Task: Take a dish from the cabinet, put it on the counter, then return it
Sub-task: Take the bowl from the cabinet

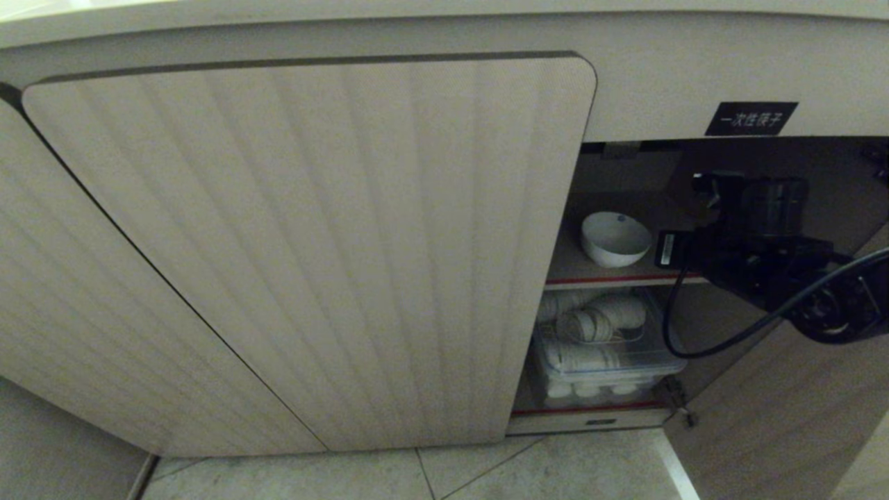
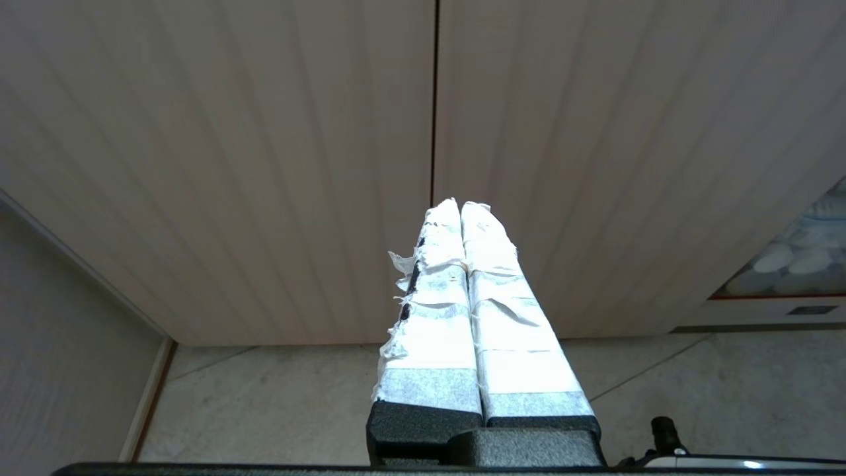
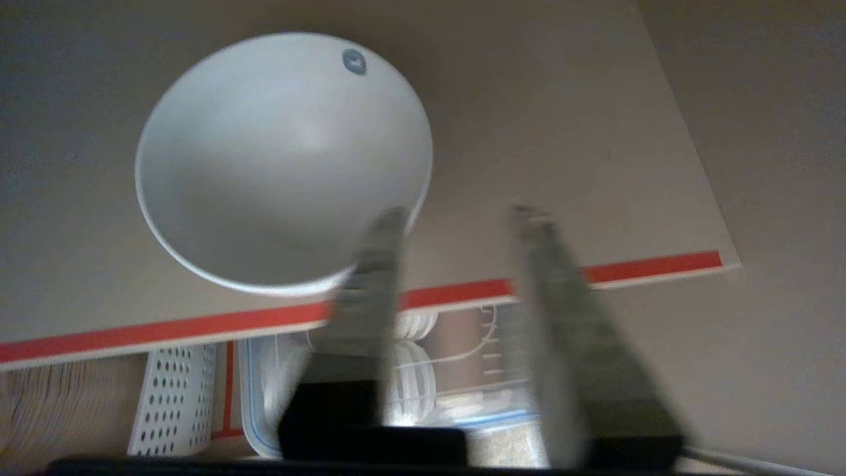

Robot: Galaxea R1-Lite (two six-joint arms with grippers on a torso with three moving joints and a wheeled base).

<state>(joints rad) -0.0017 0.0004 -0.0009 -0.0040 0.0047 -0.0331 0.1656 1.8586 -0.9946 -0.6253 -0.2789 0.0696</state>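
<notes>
Nearest to us, our left hand [image 2: 461, 211] hangs low in front of the closed ribbed doors [image 1: 305, 236], its taped fingers [image 2: 433, 311] pressed flat together and gripping nothing, with the tiled floor [image 1: 555, 472] beneath it.

A little further in, our right hand [image 3: 456, 215] reaches into the open right-hand bay of the cabinet [image 1: 660, 76], level with the upper red-edged shelf [image 1: 611, 280]. Its two fingers [image 3: 373, 264] stand apart with a clear gap between them, and nothing is held in that gap. In the right wrist view one fingertip overlaps the near rim of the dish [image 3: 277, 158]; motion blur keeps us from saying whether it touches the rim.

The dish is on that upper shelf, towards its left side, a plain white bowl with a small blue mark inside near the rim. In the head view it appears tipped, its mouth turned towards us. Below it, on the lower shelf, a clear plastic box [image 1: 611, 361] holds white ware, with more stacked on top of it.

Above the opening, a small black label [image 1: 751, 118] with white characters sits on the cabinet front, and the pale edge of the desk [image 1: 278, 14] runs across the very top.
</notes>
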